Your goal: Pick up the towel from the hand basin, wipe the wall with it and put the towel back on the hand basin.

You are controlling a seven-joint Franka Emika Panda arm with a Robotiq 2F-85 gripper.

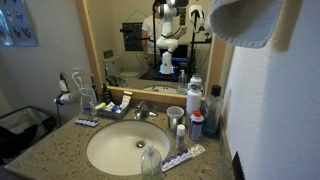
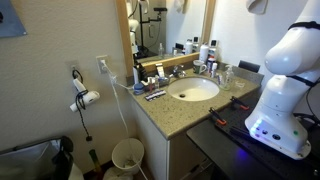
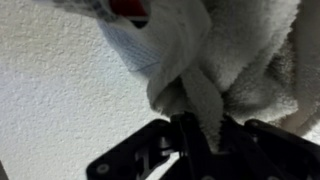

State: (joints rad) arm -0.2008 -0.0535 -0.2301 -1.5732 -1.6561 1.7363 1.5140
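The wall [image 1: 272, 100] beside the mirror [image 1: 150, 40] is the surface to be wiped, and in the wrist view that wall [image 3: 50, 90] shows as a pale, rough-grained face close behind the cloth. Below it lies the speckled desk [image 1: 55, 150] with the hand basin [image 1: 112, 150] sunk in its middle, and bottles [image 1: 213, 105] and a cup [image 1: 175, 113] crowd round it. The arm [image 2: 288, 65] stands at the end of that desk and rises toward the top of the frame. The towel [image 1: 245, 20] is off the basin and high in the air, bunched up by the wall; the wrist view shows it as a thick white wad. The claw [image 3: 195, 135] is drawn narrow, pinching one fold of the towel, with most of the cloth loose beyond its fingers.

This looks like the wiping step. Whether the cloth is touching the wall at this moment is hard to tell from these views. To wipe well:
- Lay the loose bulk of the towel flat to the wall, so that cloth meets the surface and not the claw.
- Expect the grainy finish to drag, so use light pressure and slow, even strokes.
- Hold the pinch firm, since only a fold is gripped.
- Stroke high on the wall, well above the bottles, so nothing on the desk is knocked
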